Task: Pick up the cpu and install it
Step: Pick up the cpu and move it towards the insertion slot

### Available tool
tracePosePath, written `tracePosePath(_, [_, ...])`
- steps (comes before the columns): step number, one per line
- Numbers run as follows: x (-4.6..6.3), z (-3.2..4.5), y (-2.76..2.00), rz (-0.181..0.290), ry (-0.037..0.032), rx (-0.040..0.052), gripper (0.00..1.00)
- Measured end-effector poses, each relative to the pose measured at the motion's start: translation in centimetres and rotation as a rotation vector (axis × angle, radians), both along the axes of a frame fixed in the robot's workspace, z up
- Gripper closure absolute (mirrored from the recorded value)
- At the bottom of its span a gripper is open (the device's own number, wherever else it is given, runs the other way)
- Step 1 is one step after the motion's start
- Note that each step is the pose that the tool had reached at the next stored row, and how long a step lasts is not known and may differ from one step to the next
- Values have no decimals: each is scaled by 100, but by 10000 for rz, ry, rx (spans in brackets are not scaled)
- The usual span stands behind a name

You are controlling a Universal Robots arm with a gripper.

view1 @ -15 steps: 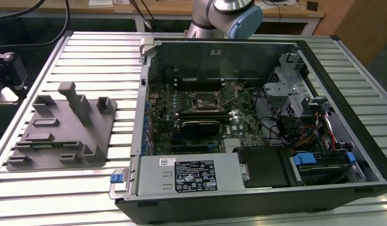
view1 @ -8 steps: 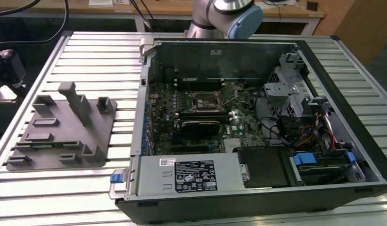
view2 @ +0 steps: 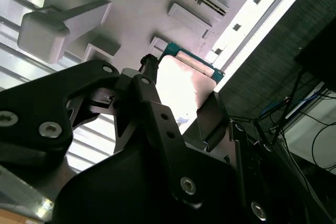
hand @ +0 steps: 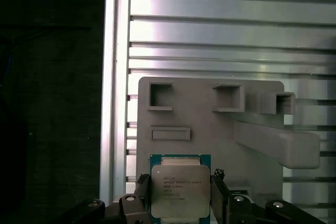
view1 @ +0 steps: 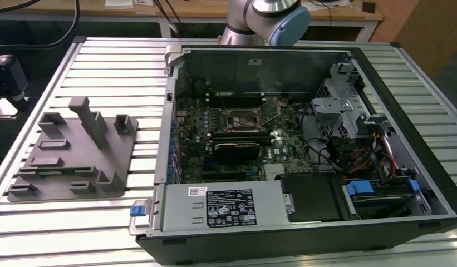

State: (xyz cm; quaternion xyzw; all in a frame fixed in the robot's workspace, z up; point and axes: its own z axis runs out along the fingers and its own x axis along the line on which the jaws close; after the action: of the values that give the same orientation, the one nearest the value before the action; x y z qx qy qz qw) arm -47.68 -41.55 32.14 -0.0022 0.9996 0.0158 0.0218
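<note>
Item: cpu [hand: 180,191], silver top, green rim. Held between the gripper [hand: 180,184], whose fingers [hand: 218,190] clamp two opposite edges in both wrist views. Location: over the grey fixture plate [hand: 210,129] on the slatted aluminium table [hand: 220,30]. Open computer case [view1: 258,67] stands beside the plate.

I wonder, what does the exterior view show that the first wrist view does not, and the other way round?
Exterior view: the open computer case, its socket and the arm. First wrist view: the cpu, gripped on two sides by the gripper. Both: the grey fixture on the slatted table.
</note>
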Motion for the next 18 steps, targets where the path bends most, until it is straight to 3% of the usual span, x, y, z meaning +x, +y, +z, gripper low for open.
tracePosePath(18, [0,199,0,0,-29,8,45])
